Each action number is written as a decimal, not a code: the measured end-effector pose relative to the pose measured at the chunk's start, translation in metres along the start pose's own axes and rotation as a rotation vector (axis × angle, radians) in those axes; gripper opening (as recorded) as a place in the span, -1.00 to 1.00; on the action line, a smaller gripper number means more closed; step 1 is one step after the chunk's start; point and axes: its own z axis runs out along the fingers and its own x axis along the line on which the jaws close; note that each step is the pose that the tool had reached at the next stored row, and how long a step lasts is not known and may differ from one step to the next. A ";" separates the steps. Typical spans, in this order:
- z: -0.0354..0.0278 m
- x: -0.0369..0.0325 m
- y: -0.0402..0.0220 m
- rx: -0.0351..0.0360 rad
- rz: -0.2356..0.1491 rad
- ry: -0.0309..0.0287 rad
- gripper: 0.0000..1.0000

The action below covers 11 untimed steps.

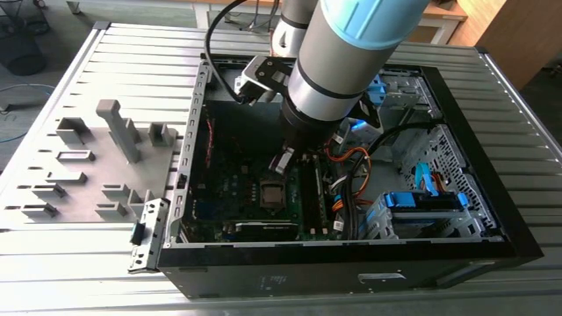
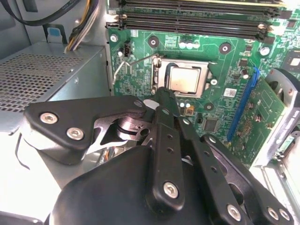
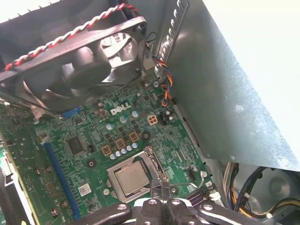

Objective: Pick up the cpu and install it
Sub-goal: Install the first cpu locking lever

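Note:
The cpu [image 2: 184, 78] is a small square chip with a pale metal top, lying flat in its socket on the green motherboard [image 2: 225, 70]. In the first wrist view the cpu [image 3: 131, 178] lies just beyond my fingertips. My gripper [image 2: 164, 93] hovers right beside the socket, its black fingers pressed together with nothing between them. The exterior view has my gripper [image 1: 283, 162] reaching down into the open computer case [image 1: 491, 217], slightly above the socket [image 1: 272, 192]. A thin wire lever [image 2: 125, 65] stands beside the socket.
A case fan [image 3: 79, 61] with red and white wires hangs over one end of the board. Memory slots [image 2: 197, 21], a blue slot [image 2: 243, 103] and the perforated power supply [image 2: 42, 75] ring the socket. Grey holder blocks [image 1: 118, 128] stand outside the case, on the exterior view's left.

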 end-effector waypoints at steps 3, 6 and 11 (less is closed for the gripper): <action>0.0004 -0.0025 -0.0012 0.0000 0.000 0.0001 -0.79; 0.0007 -0.0052 -0.0025 0.0000 0.000 0.0000 -0.79; 0.0010 -0.0107 -0.0050 0.0000 0.000 0.0001 -0.79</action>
